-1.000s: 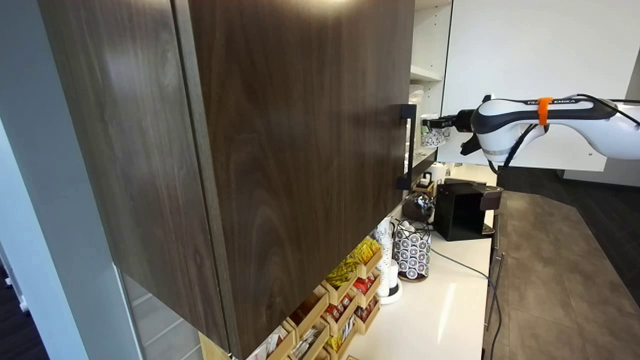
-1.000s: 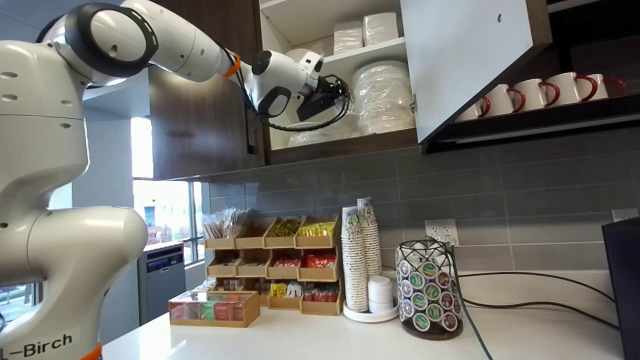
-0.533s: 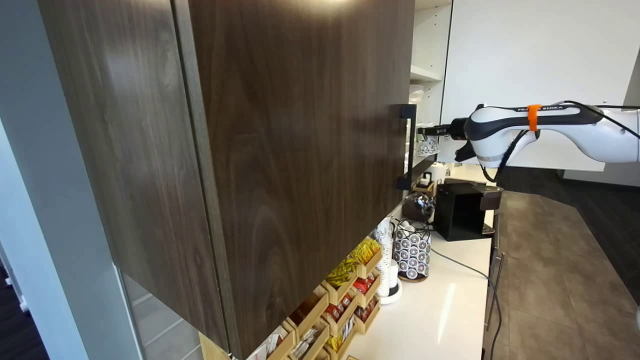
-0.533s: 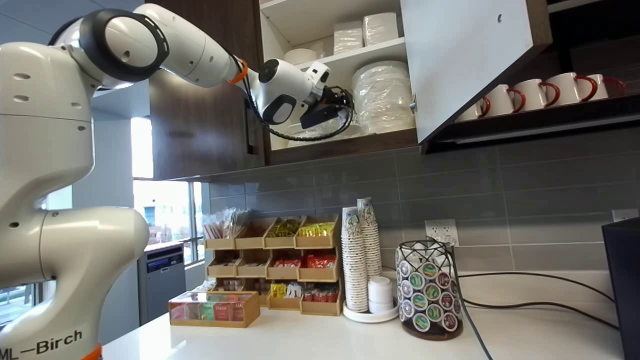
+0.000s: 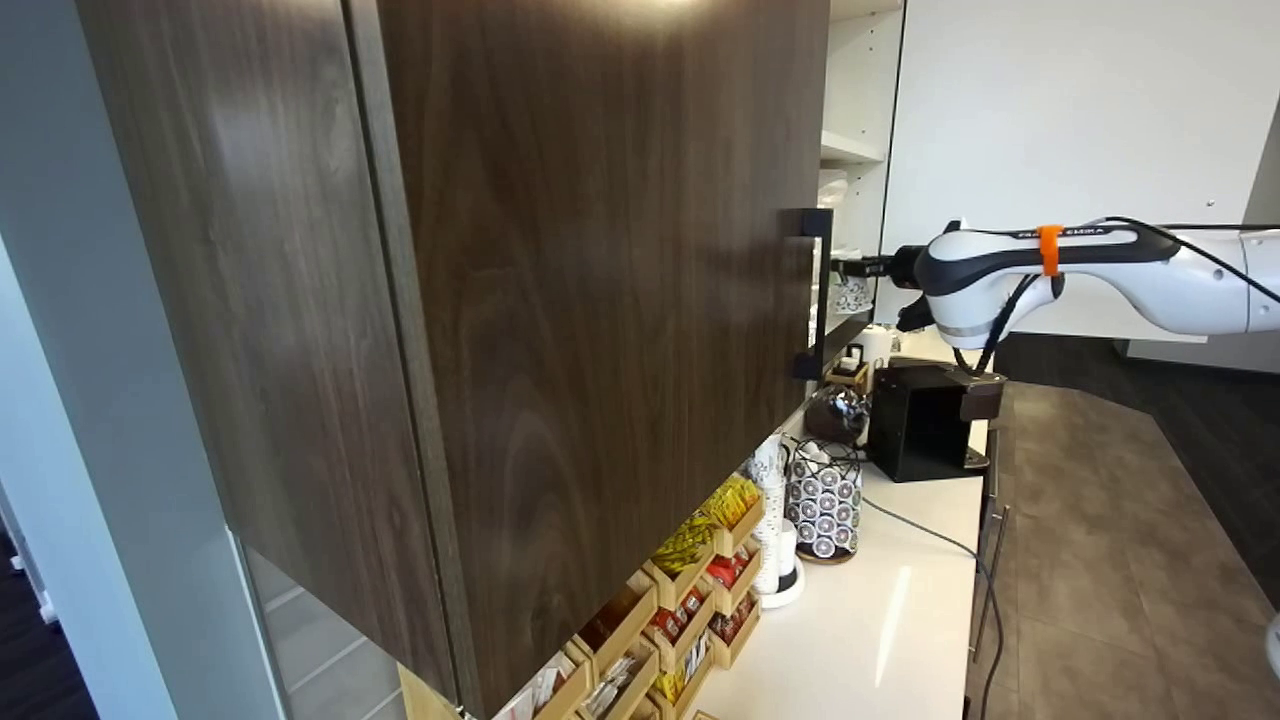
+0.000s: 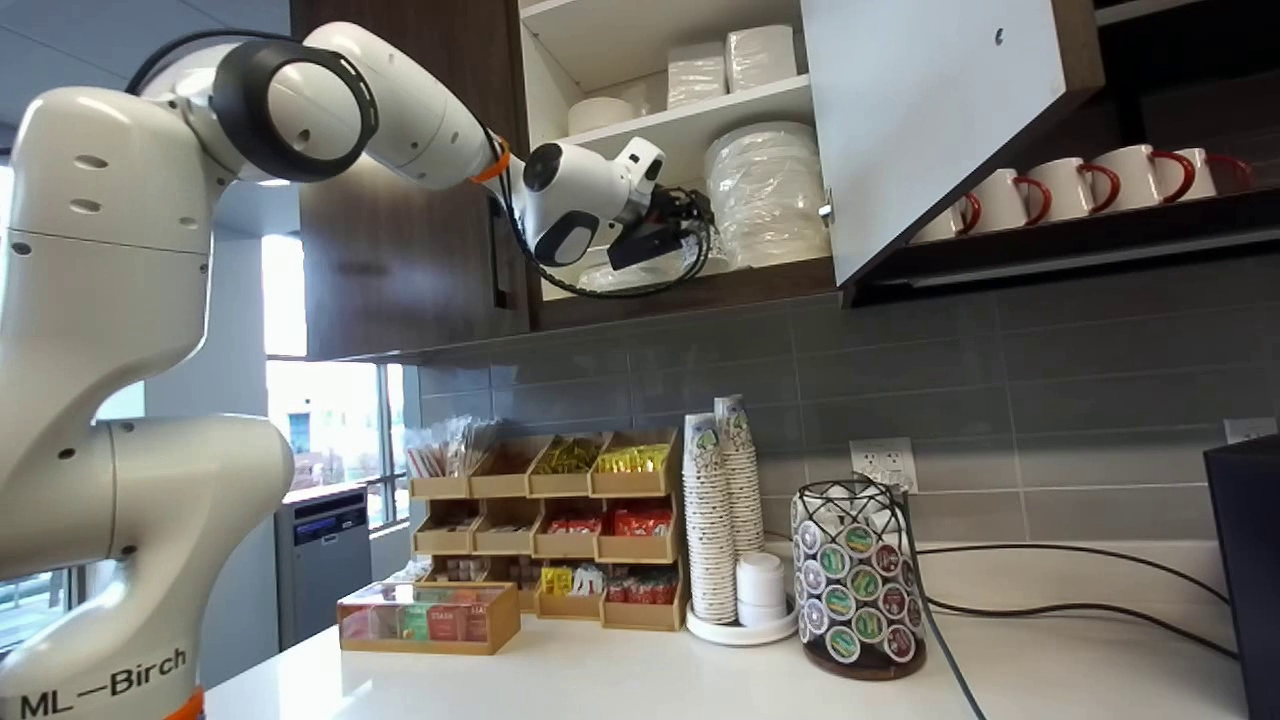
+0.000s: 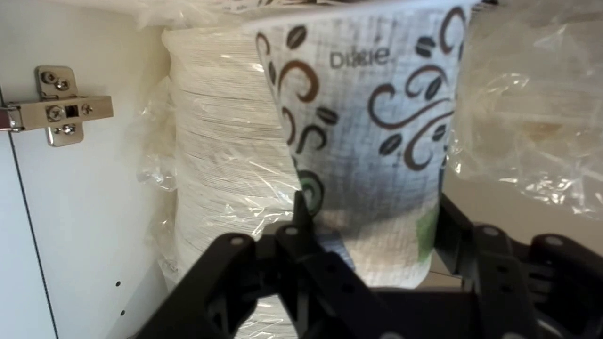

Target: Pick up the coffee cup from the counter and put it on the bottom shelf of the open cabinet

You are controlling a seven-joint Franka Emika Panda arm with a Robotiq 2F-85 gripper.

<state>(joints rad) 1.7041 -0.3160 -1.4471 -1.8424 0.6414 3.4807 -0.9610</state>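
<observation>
Picked up, the cup (image 7: 367, 127) is clamped in the pincer (image 7: 374, 209) at the mouth of the open cabinet (image 6: 546, 85); placement apparently remains.

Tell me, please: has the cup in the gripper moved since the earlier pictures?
Yes: in an exterior view, the cup now appears lower relative to the black handle, and nearer to it.
</observation>
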